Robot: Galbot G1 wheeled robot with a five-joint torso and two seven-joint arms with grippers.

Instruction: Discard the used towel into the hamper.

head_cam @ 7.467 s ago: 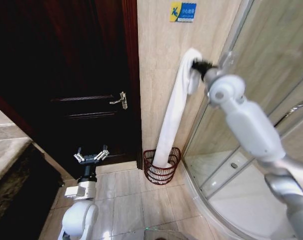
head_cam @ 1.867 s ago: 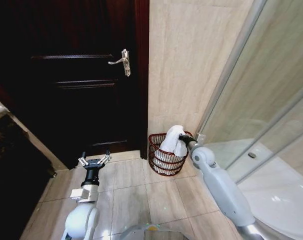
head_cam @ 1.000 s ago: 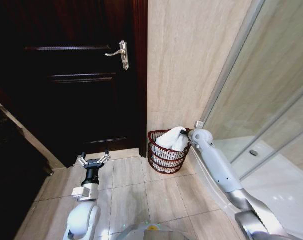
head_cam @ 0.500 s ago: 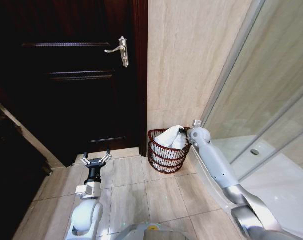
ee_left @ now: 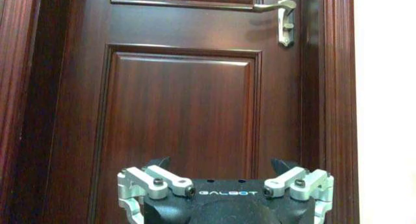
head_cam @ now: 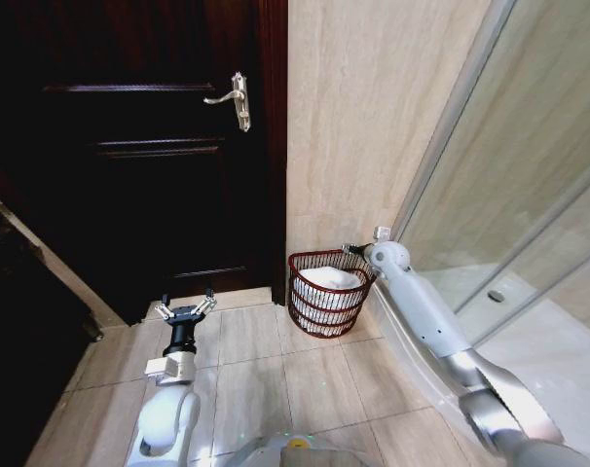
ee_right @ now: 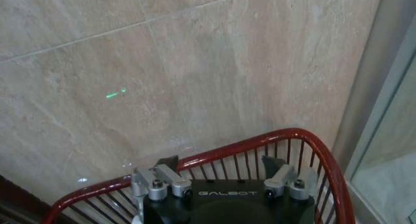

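Against a tiled bathroom wall, the towel (head_cam: 331,277) is seen inside the hamper (head_cam: 326,309); the empty, spread right gripper (head_cam: 350,249) could snag its rim.

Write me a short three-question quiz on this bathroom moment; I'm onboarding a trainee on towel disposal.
1. True or false: the towel lies inside the hamper.
2. Which claw is at the hamper's rim? A) left B) right
3. Fill in: the left claw faces the dark wooden ____.

Key:
1. True; white cloth fills the basket.
2. B; the right claw is open above the rim, holding nothing.
3. door; the left claw is open, low beside it.
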